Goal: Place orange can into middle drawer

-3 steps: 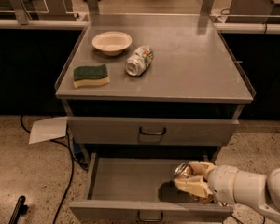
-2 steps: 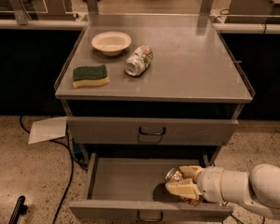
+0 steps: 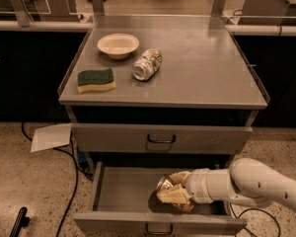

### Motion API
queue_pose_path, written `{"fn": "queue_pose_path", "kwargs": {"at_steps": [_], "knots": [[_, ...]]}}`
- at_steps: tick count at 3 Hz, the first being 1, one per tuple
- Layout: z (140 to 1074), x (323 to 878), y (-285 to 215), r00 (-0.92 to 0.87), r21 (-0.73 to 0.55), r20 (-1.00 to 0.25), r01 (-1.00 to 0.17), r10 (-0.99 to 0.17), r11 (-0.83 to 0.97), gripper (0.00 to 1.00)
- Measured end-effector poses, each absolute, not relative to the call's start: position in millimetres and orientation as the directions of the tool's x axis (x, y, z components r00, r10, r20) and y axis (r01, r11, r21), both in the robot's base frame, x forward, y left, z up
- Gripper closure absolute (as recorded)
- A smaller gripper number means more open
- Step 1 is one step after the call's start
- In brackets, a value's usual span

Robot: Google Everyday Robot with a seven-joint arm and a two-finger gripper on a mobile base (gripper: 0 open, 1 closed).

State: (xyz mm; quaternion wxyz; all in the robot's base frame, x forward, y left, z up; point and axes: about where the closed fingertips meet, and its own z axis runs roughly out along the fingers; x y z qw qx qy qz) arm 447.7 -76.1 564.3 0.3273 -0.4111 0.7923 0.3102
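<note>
— In the camera view, where is the claw [image 3: 173, 193]?
— Low on the right. The white arm [image 3: 259, 184] reaches in from the right edge, and the claw sits inside the pulled-out middle drawer [image 3: 119, 194], towards its right half.
— Does it have hold of anything?
— Yes. Its tan fingers [image 3: 171, 196] are closed around the orange can [image 3: 166, 183]. The can lies tilted, its silver end turned up and to the left. I cannot tell whether the can touches the drawer floor.
— And the drawer above?
— The upper drawer [image 3: 113, 138] is closed, its dark loop handle mid-front.
— What is on the tabletop [image 3: 202, 68]?
— A shallow cream bowl [image 3: 118, 45] at the back left. Just beside it to the right, a white-silver can [image 3: 147, 64] lies on its side. A green-and-yellow sponge [image 3: 95, 80] rests near the front left edge.
— On the floor?
— A sheet of paper [image 3: 51, 137] to the left of the cabinet and a dark cable [image 3: 73, 179] running beneath it.
</note>
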Motion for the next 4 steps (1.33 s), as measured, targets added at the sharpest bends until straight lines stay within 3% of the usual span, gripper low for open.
{"fn": "queue_pose_path", "kwargs": {"at_steps": [2,4], "knots": [[559,460,-61,-0.435,0.231,-0.762,-0.875,-0.480,0.426,1.00],[522,480,-81,-0.505,0.314,-0.785,-0.824,-0.359,0.472,1.00]]}}
